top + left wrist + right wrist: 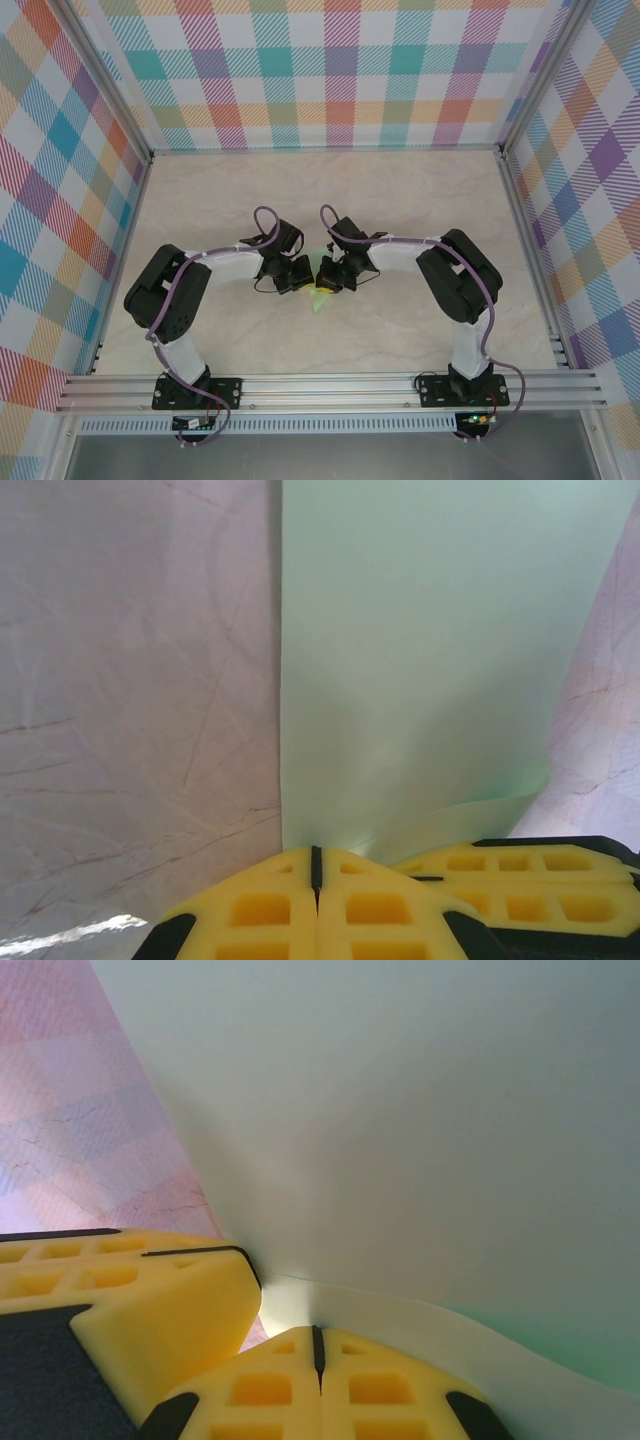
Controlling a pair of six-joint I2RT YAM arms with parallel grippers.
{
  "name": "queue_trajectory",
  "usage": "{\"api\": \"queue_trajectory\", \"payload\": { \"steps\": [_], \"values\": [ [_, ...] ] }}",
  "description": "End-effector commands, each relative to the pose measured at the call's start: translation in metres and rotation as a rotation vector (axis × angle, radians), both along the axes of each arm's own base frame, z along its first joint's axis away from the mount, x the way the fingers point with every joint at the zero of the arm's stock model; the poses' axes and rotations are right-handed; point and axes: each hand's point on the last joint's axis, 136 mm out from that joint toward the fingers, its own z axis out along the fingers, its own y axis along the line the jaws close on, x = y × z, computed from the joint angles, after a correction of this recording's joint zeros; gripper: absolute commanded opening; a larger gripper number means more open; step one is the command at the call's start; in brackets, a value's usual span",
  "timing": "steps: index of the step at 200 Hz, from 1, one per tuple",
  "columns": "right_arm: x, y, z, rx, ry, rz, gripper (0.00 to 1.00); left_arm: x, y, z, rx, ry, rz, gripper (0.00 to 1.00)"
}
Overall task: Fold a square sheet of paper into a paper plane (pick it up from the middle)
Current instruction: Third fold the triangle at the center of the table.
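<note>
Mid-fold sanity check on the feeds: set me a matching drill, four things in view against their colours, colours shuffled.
Things:
1. square sheet of paper
2. left gripper's finger pads
3. table
4. back wall

Colours:
A. yellow
B. multicoloured plaid
C. pale green
D. cream with marble veining

Pairs: 1-C, 2-A, 3-D, 4-B
</note>
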Motion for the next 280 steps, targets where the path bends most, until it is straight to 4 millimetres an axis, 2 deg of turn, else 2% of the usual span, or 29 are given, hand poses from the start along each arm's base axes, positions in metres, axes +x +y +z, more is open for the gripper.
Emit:
{"api": "queue_trajectory", "payload": {
  "steps": [1, 48, 83, 122, 202, 280],
  "values": [
    [-0.011, -0.017, -0.019, -0.065, 0.045, -0.011, 0.0, -0.024, 0.015, -0.022, 0.099, 0.084, -0.01, 0.0],
    [0.0, -0.003, 0.018, 0.038, -0.034, 0.019, 0.0, -0.028, 0.023, -0.029, 0.145, 0.098, -0.013, 0.0],
    [-0.002, -0.007, 0.029, 0.059, -0.069, 0.019, 0.0, -0.031, 0.027, -0.033, 0.17, 0.104, -0.018, 0.0],
    [-0.006, -0.021, 0.019, 0.046, -0.066, -0.011, 0.0, -0.031, 0.027, -0.033, 0.176, 0.101, -0.021, 0.0],
    [-0.009, -0.03, -0.006, -0.018, -0.022, -0.03, 0.0, -0.026, 0.026, -0.028, 0.177, 0.083, -0.021, 0.0],
    [-0.011, -0.039, -0.018, -0.066, 0.009, -0.063, 0.0, -0.007, 0.007, 0.005, 0.085, -0.011, -0.041, 0.0]
  ]
}}
